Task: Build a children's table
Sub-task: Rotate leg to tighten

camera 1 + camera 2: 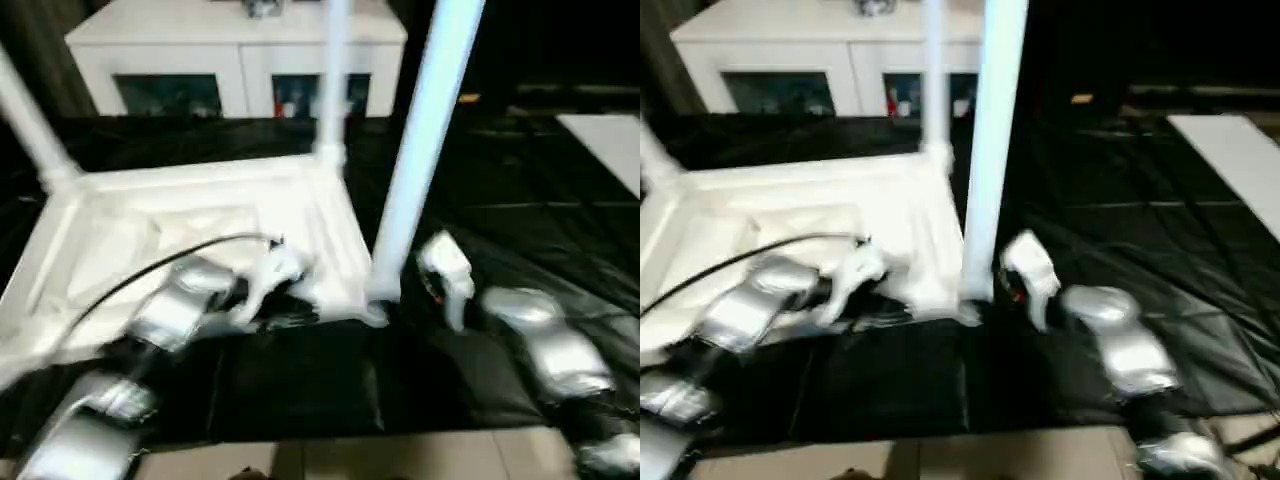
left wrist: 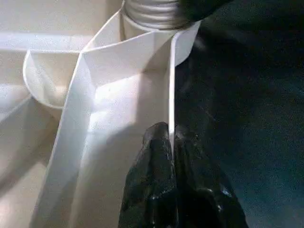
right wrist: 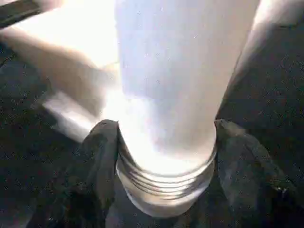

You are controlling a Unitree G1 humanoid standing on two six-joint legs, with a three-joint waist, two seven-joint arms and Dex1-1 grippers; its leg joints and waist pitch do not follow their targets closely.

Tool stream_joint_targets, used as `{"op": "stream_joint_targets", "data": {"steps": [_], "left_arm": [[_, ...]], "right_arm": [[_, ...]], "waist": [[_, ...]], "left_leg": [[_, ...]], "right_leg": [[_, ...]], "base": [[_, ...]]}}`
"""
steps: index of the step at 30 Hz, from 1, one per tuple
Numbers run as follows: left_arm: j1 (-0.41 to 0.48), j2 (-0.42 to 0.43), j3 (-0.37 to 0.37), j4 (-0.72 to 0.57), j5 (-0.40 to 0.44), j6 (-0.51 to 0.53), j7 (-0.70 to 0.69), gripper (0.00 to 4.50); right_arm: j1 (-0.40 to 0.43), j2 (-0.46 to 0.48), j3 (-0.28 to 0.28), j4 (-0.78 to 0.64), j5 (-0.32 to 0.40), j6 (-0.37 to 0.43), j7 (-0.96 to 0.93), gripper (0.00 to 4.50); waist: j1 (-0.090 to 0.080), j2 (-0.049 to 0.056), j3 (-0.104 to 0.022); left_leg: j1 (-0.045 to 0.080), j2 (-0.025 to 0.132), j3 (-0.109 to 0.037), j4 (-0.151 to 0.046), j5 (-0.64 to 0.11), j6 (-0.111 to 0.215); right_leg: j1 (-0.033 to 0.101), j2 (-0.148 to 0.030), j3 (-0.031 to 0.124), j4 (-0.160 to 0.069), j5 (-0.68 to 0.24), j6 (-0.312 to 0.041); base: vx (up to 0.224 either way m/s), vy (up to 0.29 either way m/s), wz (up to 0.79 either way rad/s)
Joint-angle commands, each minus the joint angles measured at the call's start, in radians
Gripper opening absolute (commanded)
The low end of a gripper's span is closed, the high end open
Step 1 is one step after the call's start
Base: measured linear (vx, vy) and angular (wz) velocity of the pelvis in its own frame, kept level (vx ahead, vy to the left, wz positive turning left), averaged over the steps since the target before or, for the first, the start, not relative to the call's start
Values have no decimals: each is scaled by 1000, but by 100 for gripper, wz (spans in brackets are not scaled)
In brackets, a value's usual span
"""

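The children's table top (image 1: 190, 215) lies upside down on the black-covered work table, ribbed underside up. Legs stand upright in its far-left corner (image 1: 25, 115) and its back-right corner (image 1: 335, 80). A third leg (image 1: 425, 150) stands at the near-right corner socket, its threaded base (image 3: 164, 175) showing. My right gripper (image 3: 166, 142) is shut on this leg just above the threads, one black finger (image 3: 97, 156) on each side. My left gripper (image 2: 171, 137) is shut on the thin rim wall (image 2: 170, 85) of the top, close to that same corner.
A white cabinet with glass doors (image 1: 240, 50) stands behind the work table (image 1: 520, 200). A flat white board (image 1: 610, 140) lies at the far right. A black cable (image 1: 160, 265) arcs over my left forearm. Tan floor (image 1: 400, 455) shows at the near edge.
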Motion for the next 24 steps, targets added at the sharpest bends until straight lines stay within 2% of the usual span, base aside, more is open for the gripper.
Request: {"op": "stream_joint_targets", "data": {"steps": [1,2,3,4,5,6,7,8,10,11,13,14,15,16,17,19,20,21,22,23,24], "left_arm": [[-34,-44,28,23,-17,8,72,0],[-67,-89,55,76,-21,24,159,0],[-83,-112,71,105,-24,34,208,0],[-83,-112,71,105,-24,34,208,0],[-129,-165,100,179,-20,33,334,0],[-137,-174,102,191,-18,30,353,0],[-158,-193,108,224,-3,11,402,0],[-166,-200,109,238,7,-2,421,0],[-175,-207,111,251,10,-10,430,0],[-180,-208,101,260,19,-21,423,0],[-177,-206,94,259,19,-22,403,0],[-176,-205,91,263,20,-31,397,0],[-173,-200,86,262,22,-38,388,0],[-167,-196,82,259,22,-42,374,0],[-159,-189,79,263,20,-51,352,0],[-158,-188,79,264,20,-52,350,0],[-144,-175,76,257,18,-65,321,0],[-135,-165,70,248,20,-78,302,0],[-125,-154,62,237,21,-90,275,0],[-120,-148,60,230,21,-85,267,0],[-108,-131,51,212,24,-89,244,0]], "right_arm": [[1,33,-35,58,-8,51,-119,266],[-24,89,-64,79,-2,56,-217,266],[-38,116,-77,95,-5,48,-272,266],[-38,116,-77,95,-5,48,-272,266],[-87,197,-79,148,-33,12,-404,266],[-96,215,-73,157,-40,6,-422,266],[-119,264,-67,180,-56,-14,-475,266],[-129,288,-68,190,-63,-24,-498,265],[-142,310,-53,203,-75,-35,-503,265],[-150,328,-26,207,-91,-47,-486,265],[-147,333,14,193,-102,-50,-425,265],[-141,333,24,183,-103,-58,-406,265],[-131,333,25,166,-95,-65,-392,321],[-122,329,28,151,-91,-65,-382,321],[-106,313,24,126,-98,-84,-375,335],[-102,309,24,122,-99,-88,-372,342],[-77,275,16,71,-101,-93,-364,356],[-61,250,12,40,-103,-90,-351,380],[-46,228,2,12,-106,-86,-348,381],[-36,213,-5,-7,-102,-81,-336,381],[-16,180,-16,-48,-92,-66,-308,380]], "waist": [[-5,-7,-58],[-7,-4,-61],[-11,-6,-61],[-11,-6,-61],[-10,1,-62],[-13,1,-61],[-13,0,-63],[-9,-1,-66],[-6,4,-65],[-7,-1,-69],[-4,1,-70],[-3,1,-71],[-2,1,-71],[-2,1,-71],[1,3,-70],[1,0,-67],[-6,-1,-66],[-14,0,-67],[-12,0,-67],[-12,0,-69],[-11,0,-70]], "left_leg": [[17,68,-51,-89,-325,-22],[22,69,-48,-86,-329,-22],[21,67,-47,-87,-326,-23],[21,67,-47,-87,-326,-23],[21,65,-45,-86,-312,-17],[23,62,-43,-83,-323,-18],[24,59,-44,-82,-322,-19],[18,61,-46,-83,-289,-11],[19,63,-43,-84,-273,-3],[10,63,-43,-85,-242,13],[10,64,-40,-82,-221,29],[8,64,-40,-81,-204,38],[8,64,-39,-81,-194,46],[8,64,-39,-81,-194,46],[11,65,-38,-81,-196,51],[4,62,-40,-83,-217,52],[-1,62,-42,-86,-221,52],[1,66,-47,-88,-234,45],[6,68,-46,-87,-238,45],[11,69,-42,-85,-225,48],[7,69,-43,-85,-211,50]], "right_leg": [[31,-82,39,-104,-487,-151],[25,-82,42,-104,-462,-159],[24,-80,43,-103,-435,-168],[24,-80,43,-103,-435,-168],[24,-80,44,-104,-402,-175],[18,-77,44,-105,-409,-178],[22,-80,42,-106,-423,-176],[30,-83,44,-104,-393,-175],[25,-80,46,-101,-354,-179],[37,-79,45,-92,-288,-192],[37,-80,46,-88,-250,-203],[41,-81,45,-86,-234,-207],[41,-81,45,-85,-224,-210],[41,-81,45,-85,-224,-210],[39,-80,45,-88,-235,-206],[45,-81,43,-89,-270,-194],[49,-81,42,-90,-283,-187],[46,-82,40,-93,-335,-168],[41,-81,42,-97,-336,-169],[35,-78,45,-93,-295,-186],[41,-79,45,-89,-269,-194]], "base": [[0,0,0],[0,0,0],[0,0,0],[0,0,0],[0,0,0],[0,0,0],[0,0,0],[0,0,0],[0,0,0],[0,0,0],[0,0,0],[0,0,0],[0,0,0],[0,0,0],[0,0,0],[0,0,0],[0,0,0],[0,0,0],[0,0,0],[0,0,0],[0,0,0]]}}
